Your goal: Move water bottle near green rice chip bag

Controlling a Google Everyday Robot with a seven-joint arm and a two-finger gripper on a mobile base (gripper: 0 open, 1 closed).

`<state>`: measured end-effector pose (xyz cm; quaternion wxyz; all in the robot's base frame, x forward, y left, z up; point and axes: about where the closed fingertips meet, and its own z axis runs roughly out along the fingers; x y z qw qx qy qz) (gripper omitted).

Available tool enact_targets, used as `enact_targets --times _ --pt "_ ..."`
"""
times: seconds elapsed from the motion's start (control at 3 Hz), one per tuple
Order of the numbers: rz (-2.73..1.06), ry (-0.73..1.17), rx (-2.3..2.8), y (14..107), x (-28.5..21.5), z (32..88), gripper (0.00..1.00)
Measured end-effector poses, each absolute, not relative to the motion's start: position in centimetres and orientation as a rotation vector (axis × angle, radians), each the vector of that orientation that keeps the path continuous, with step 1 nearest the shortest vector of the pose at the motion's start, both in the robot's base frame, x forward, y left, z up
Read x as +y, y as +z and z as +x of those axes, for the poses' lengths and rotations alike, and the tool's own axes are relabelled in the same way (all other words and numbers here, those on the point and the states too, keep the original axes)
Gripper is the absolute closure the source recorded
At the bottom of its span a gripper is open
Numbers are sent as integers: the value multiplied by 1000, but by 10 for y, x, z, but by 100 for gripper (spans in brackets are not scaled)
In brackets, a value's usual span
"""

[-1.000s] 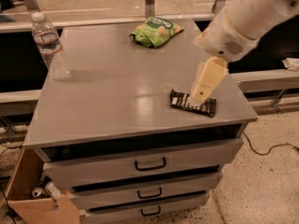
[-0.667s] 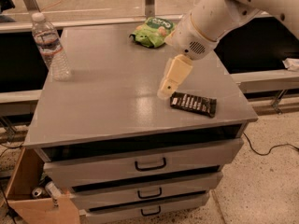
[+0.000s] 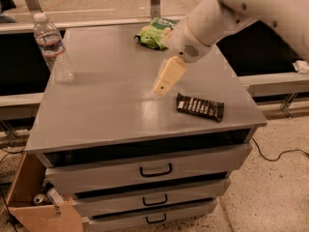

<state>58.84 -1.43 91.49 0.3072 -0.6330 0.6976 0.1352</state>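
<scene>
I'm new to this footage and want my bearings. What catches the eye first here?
The big white arm reaches in from the upper right, its cream end effector over the middle of the grey cabinet top, beside a dark wrapped bar. The water bottle stands upright at the left edge, far from the green rice chip bag at the back.

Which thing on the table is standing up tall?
The water bottle, at the back left of the table, stands upright. The green rice chip bag and the dark bar lie flat. The gripper hovers over the middle.
</scene>
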Motion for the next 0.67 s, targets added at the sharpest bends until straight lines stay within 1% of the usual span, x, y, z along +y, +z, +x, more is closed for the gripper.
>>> enact_targets --times 0.67 --pt "-1543 629 1669 883 110 658 0"
